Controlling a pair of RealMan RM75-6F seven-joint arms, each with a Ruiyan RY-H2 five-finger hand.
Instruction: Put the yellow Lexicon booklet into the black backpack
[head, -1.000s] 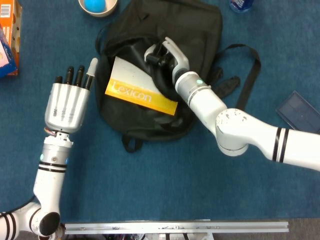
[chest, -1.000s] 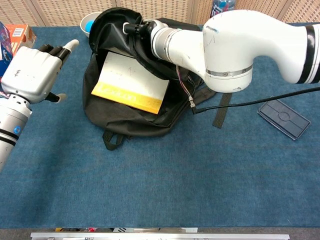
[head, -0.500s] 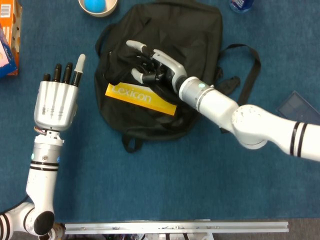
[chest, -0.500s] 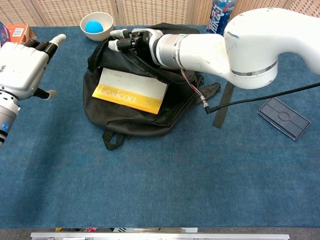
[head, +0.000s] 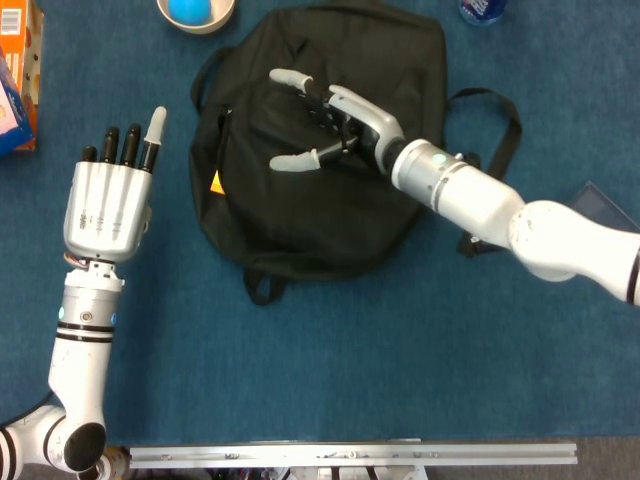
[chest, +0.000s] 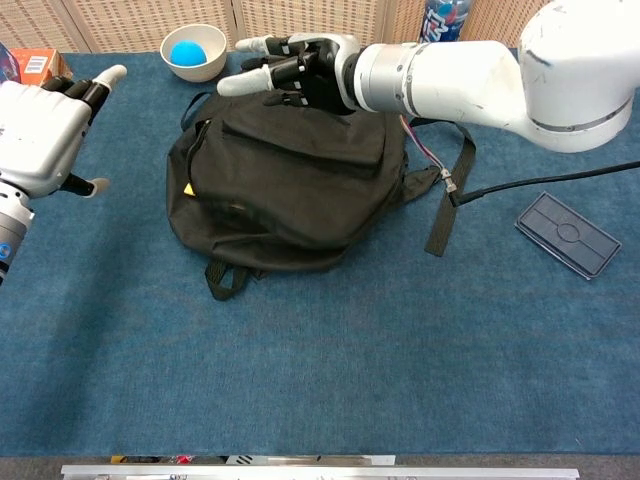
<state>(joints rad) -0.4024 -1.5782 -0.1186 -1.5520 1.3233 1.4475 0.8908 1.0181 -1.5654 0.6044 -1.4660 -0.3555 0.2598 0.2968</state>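
Observation:
The black backpack (head: 330, 190) (chest: 290, 190) lies flat on the blue table with its flap down. Only a small yellow corner of the Lexicon booklet (head: 216, 183) (chest: 189, 188) peeks out at the bag's left edge; the rest is hidden inside. My right hand (head: 320, 120) (chest: 295, 75) hovers over the upper part of the bag, fingers spread, holding nothing. My left hand (head: 105, 200) (chest: 45, 125) stands to the left of the bag, fingers straight and apart, empty.
A white bowl (chest: 194, 52) with a blue ball sits behind the bag. An orange box (head: 20, 75) is at far left, a blue bottle (chest: 443, 18) at the back, a dark flat case (chest: 565, 234) at right. The bag's strap (chest: 447, 205) trails right.
The bag's flap has dropped over the booklet, hiding all but a corner. My right hand let go of the flap and lifted away, fingers spreading. The left hand hardly moved.

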